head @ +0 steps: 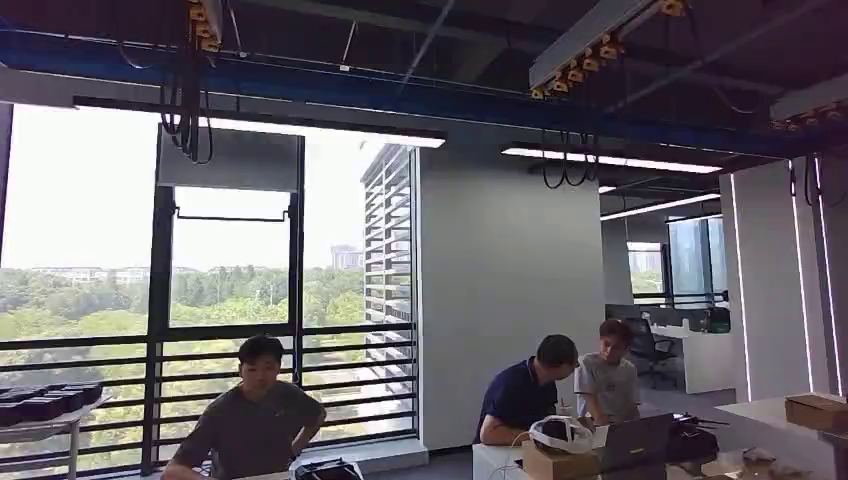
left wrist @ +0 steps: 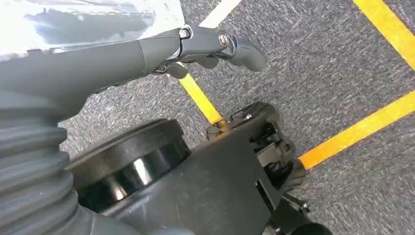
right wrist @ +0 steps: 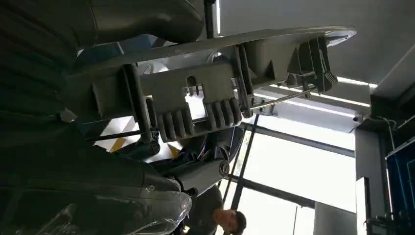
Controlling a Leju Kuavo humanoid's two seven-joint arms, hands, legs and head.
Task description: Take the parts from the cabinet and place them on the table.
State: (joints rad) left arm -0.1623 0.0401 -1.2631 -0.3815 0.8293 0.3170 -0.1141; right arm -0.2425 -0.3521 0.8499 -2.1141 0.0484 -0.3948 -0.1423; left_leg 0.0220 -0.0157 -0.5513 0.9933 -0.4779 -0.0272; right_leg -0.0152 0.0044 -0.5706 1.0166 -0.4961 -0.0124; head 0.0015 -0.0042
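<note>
Right hand clamps a long grey ribbed plastic part, long axis across the palm. Left hand hangs floorward, fingers loosely apart, holding nothing. Table at 4 o'clock, well apart.

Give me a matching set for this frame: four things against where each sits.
Things:
1. grey ribbed part
2. left hand
3. cardboard box
4. tray of black parts

Places:
A. white table, far right
B. above grey carpet with yellow lines
C. stand by the window, far left
D. in the right hand

Pairs: 1-D, 2-B, 3-A, 4-C
</note>
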